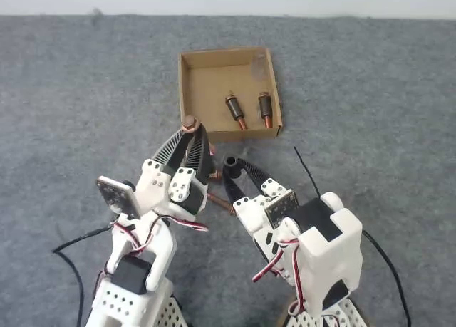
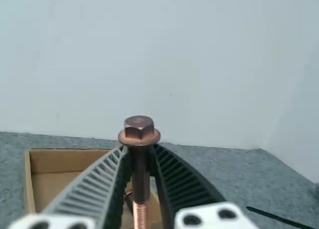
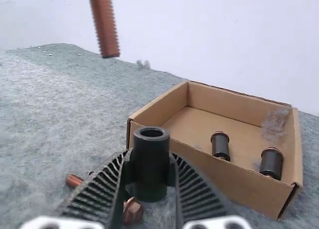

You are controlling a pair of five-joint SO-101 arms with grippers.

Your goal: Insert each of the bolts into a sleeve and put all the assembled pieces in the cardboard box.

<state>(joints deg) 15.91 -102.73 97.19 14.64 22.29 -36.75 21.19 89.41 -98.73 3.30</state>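
Observation:
My left gripper [image 2: 139,161] is shut on a copper bolt [image 2: 139,139], held upright with its hex head on top; from above the bolt's head [image 1: 189,122] sits just in front of the cardboard box [image 1: 191,85]. My right gripper [image 3: 149,174] is shut on a black sleeve [image 3: 150,161], upright with its open bore facing up, to the right of the left gripper [image 1: 189,138] in the high view. The held bolt's threaded end [image 3: 104,22] hangs above and to one side of the sleeve [image 1: 231,162]. Two assembled pieces [image 1: 235,107] [image 1: 265,107] lie in the box [image 3: 234,181].
Another loose copper bolt [image 3: 127,206] lies on the grey carpet under the right gripper [image 1: 231,174], seen from above between the two arms [image 1: 221,204]. A black cable [image 1: 308,172] runs along the carpet to the right of the arms.

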